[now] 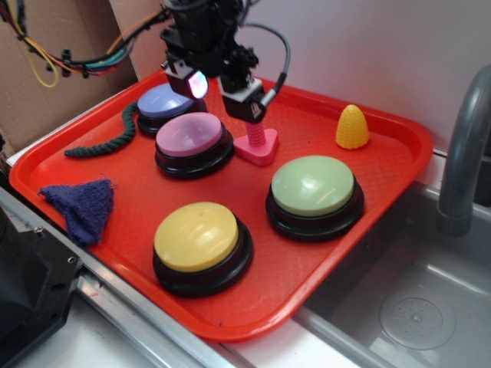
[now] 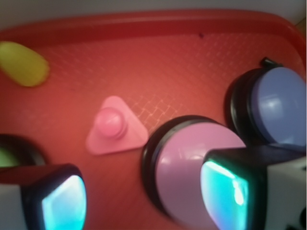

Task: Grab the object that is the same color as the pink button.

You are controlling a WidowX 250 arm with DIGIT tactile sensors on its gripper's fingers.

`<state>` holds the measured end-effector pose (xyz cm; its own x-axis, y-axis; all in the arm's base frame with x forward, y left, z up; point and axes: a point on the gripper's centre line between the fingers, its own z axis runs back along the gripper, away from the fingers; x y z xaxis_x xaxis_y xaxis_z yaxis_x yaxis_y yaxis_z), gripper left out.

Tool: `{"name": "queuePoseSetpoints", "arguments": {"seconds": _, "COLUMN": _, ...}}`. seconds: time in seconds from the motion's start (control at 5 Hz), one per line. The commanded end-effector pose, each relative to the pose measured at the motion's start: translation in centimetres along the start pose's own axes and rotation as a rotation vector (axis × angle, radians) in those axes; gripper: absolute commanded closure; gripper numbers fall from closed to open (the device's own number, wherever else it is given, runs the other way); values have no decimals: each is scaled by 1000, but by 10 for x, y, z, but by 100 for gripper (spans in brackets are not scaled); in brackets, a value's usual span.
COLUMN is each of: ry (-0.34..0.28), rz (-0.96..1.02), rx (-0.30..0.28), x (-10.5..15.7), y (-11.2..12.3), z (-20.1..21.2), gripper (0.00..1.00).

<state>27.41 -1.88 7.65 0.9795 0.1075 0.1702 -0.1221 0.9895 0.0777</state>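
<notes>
The gripper [image 1: 222, 90] hangs over the back half of the red tray [image 1: 399, 165], its jaws spread wide with nothing between them; in the wrist view the two glowing fingertips [image 2: 62, 199] sit far apart at the bottom corners. The small pink toy bolt [image 1: 255, 143] stands upright on its flat triangular base, just beside the pink button [image 1: 192, 136] on the side toward the yellow ribbed cone [image 1: 352, 127]. Its long axis is the vertical ribbed post, so a straight descent would suit it. From the wrist camera the bolt [image 2: 113, 127] lies ahead of the jaw line and closer to one finger than the other, while the other fingertip hovers over the pink button's dome [image 2: 192, 160]. My reading is that the hand needs to slide toward the bolt and away from the button before going down; otherwise one finger would land on the dome. Room is tight on the button side, where the base corner nearly touches the black rim, but open tray floor surrounds the bolt's other sides. The lavender-blue button [image 1: 167, 103], green button [image 1: 314, 186] and tray rim are well apart from it.
</notes>
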Motion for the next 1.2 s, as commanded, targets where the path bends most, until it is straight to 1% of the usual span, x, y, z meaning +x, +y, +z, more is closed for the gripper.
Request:
{"name": "queuePoseSetpoints", "arguments": {"seconds": 0.0, "ry": -51, "rz": -31, "rx": 13, "x": 27, "y": -14, "z": -15, "gripper": 0}}
{"name": "queuePoseSetpoints", "arguments": {"seconds": 0.2, "ry": -97, "rz": -61, "rx": 21, "x": 32, "y": -18, "z": -18, "gripper": 92}}
{"name": "queuePoseSetpoints", "arguments": {"seconds": 0.4, "ry": -43, "rz": -43, "rx": -24, "x": 36, "y": -17, "z": -27, "gripper": 100}}
{"name": "queuePoseSetpoints", "arguments": {"seconds": 0.6, "ry": -80, "rz": -41, "rx": 22, "x": 45, "y": -27, "z": -19, "gripper": 100}}
{"name": "queuePoseSetpoints", "arguments": {"seconds": 0.8, "ry": -61, "rz": -47, "rx": 37, "x": 50, "y": -27, "z": -17, "gripper": 100}}
{"name": "queuePoseSetpoints", "arguments": {"seconds": 1.0, "ry": -70, "rz": -46, "rx": 25, "x": 57, "y": -26, "z": -5, "gripper": 100}}
